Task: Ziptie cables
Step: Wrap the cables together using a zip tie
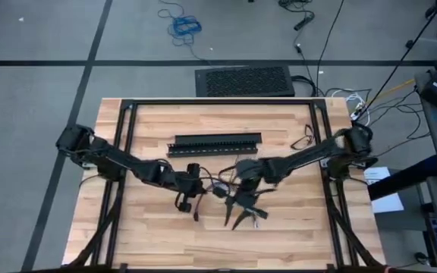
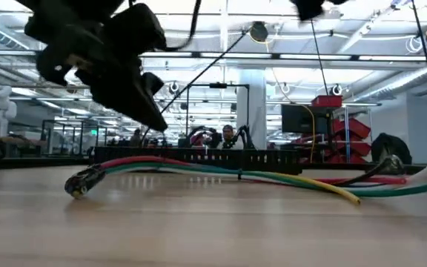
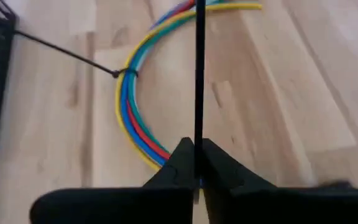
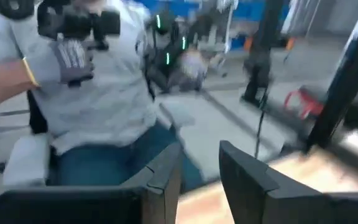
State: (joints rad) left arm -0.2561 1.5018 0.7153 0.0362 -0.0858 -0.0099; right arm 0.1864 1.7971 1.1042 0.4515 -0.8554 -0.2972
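The cables [image 3: 128, 115], a curved bundle of yellow, green, blue and red wires, lie flat on the wooden table [image 1: 158, 243], also low in the low view [image 2: 236, 173]. A black zip tie [image 3: 127, 73] circles them, its tail [image 3: 55, 48] trailing toward the slotted bar. My left gripper [image 3: 196, 163], at mid-table [image 1: 190, 194], is shut on a second black zip tie strip [image 3: 199, 81] right over the bundle. To its right, my right gripper [image 4: 199, 177] is open [image 1: 241, 214], with nothing between its fingers, facing the room. My left gripper pinches the thin black zip tie strip [image 3: 198, 134] between its two fingertips. The strip runs straight on from the fingers, in line with them, crossing above the cables and leaving the picture. What its near end does below the fingers is hidden by the gripper.
The long black slotted bar [image 1: 217, 144] lies behind both grippers toward the far edge. A loose black wire [image 1: 303, 139] sits at the far right. A person [image 4: 98, 106] sits beyond the table in the right wrist view. Bare wood lies along the near edge.
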